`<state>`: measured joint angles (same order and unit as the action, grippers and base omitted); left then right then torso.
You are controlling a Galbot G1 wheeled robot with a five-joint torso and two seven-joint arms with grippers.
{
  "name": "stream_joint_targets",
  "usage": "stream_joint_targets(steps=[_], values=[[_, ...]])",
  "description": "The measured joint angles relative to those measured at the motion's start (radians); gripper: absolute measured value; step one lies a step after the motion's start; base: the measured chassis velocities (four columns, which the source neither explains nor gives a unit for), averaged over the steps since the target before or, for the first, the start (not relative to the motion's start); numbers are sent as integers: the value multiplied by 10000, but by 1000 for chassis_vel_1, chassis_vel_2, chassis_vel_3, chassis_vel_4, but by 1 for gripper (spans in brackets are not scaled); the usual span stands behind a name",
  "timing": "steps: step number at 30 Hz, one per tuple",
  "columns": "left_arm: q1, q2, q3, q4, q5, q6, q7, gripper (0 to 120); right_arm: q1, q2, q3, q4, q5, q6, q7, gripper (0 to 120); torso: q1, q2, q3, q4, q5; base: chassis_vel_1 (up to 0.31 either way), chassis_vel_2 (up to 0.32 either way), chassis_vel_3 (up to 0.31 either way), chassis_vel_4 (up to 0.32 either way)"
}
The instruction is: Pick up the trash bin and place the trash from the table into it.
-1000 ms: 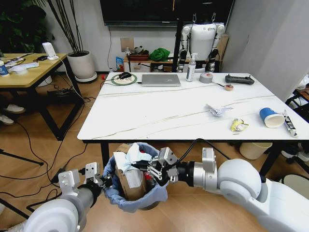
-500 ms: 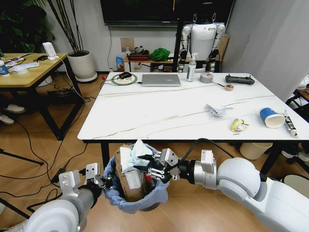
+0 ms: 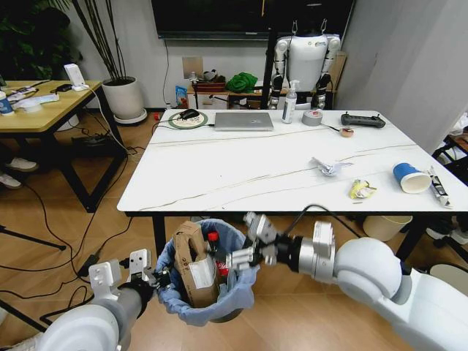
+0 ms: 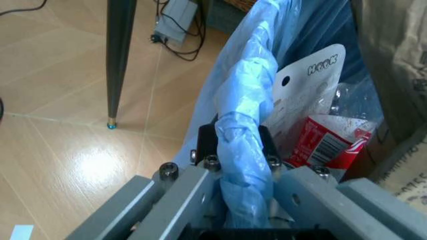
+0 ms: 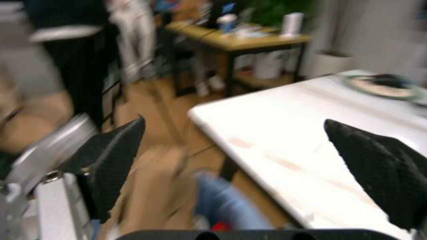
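- Right claw (image 3: 252, 240) spread wide, nothing between the jaws, hanging just over the bin's right rim, below the table edge.
- Left claw (image 4: 237, 150) pinched shut on the bin's rim, bag plastic bunched between the fingers; carrying the trash bin (image 3: 208, 303) low in front of the robot, off to the left.
- Bin (image 4: 267, 75) packed already: torn cardboard box (image 3: 191, 263) standing upright, red-labelled bottle (image 3: 214, 252) beside it, red wrapper (image 4: 330, 142) and white card tucked under.
- Table (image 3: 241, 172) straight ahead and above the bin; near edge right over the bin's far side.
- Leftovers on top, all toward the right end: crumpled paper (image 3: 329, 167), yellow wrapper (image 3: 361, 190), blue cup (image 3: 409, 178) lying on its side, mouth facing the robot.
- Key relation: remaining litter lies up and to the right of the right claw, far side of the table edge. Right arm clearly nearer; left tied up w/ the bin.
- Yellow wrapper looks closest to the near edge, paper farthest back.
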<state>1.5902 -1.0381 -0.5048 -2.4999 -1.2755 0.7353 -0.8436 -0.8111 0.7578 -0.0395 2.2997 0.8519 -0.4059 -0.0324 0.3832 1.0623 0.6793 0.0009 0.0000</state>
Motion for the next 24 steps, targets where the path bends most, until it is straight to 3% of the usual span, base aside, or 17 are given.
stream_joint_targets(steps=[1, 3, 6, 10, 15, 16, 19, 22, 24], values=[[0, 0, 0, 0, 0, 0, 0, 0, 0, 0, 0, 0, 0, 0, 0, 98, 0, 0, 0, 0, 0, 0, 0, 0, 0], [5, -24, 6, 0, 51, 0, 3, 0, -33, 309, 456, -14, 632, -45, 1796, 100, 1, 0, 0, 0, 0, 0, 0, 0, 0], [12, -83, 43, 0, 108, 0, 21, 0, -651, 721, 1483, -62, 799, -212, 3190, 100, 1, 0, 0, -2, 0, 0, 0, 0, 0], [5, -135, 92, 0, 217, 0, 93, 0, -1595, 1268, 2822, 10, 524, -566, 3942, 100, 0, 0, 0, -4, 1, 0, 0, 0, 0], [-10, -194, 125, 0, 353, 0, 194, 0, -3635, 2412, 4648, 283, -1390, -679, 3748, 100, -1, 0, 0, -5, 0, 0, 0, 0, 0], [-10, -194, 125, 0, 353, 0, 194, 0, -3635, 2412, 4648, 283, -1390, -679, 3748, 100, -1, 0, 0, -5, 0, 0, 0, 0, 0], [-70, -159, 121, 0, 374, 0, 199, 0, -4732, 3624, 5120, 431, -2667, -684, 3346, 100, -3, 1, -1, -6, -2, -13, -17, 3, 1], [-70, -153, 140, 0, 423, 0, 201, 0, -5106, 4315, 5221, 446, -3034, -714, 3235, 100, -3, 1, -1, -3, -1, -47, -49, 55, 42], [-64, -157, 155, 0, 424, 0, 203, 0, -5143, 4397, 5279, 449, -3070, -740, 3201, 100, -3, 1, -1, -1, -3, -69, -67, 99, 77]])
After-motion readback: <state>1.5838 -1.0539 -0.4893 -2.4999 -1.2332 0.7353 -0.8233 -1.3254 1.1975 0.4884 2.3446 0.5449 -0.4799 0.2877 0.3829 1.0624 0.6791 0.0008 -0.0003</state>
